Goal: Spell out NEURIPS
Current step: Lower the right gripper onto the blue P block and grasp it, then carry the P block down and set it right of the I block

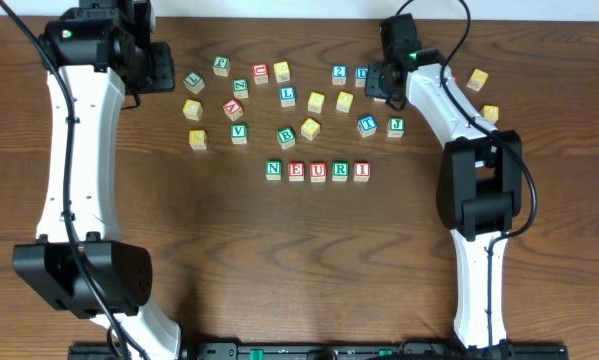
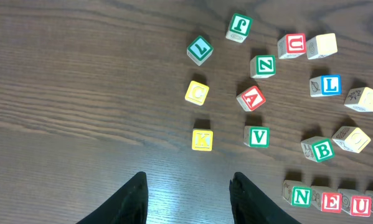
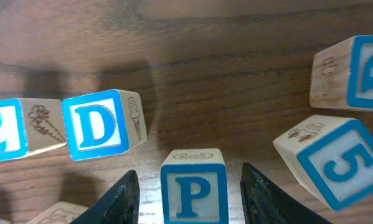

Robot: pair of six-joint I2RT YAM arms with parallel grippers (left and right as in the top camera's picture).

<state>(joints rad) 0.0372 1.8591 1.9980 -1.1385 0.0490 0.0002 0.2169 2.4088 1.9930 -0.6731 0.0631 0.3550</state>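
Left arm reaches up the frame's left edge, the left pincer at upper left, jaws parted. Right arm angles toward upper right, the right pincer low over the counter, fingers spread.

Right wrist view: the bottom edge cuts off the lower part of the P cube and leaves only two dark tips of the right tool. The 2 cube runs off the left edge, and a blue-framed cube runs off the right, letter unreadable. Overhead: the right arm covers the P cube; left wrist view: the row of cubes leaves the lower right corner after N, E, U.
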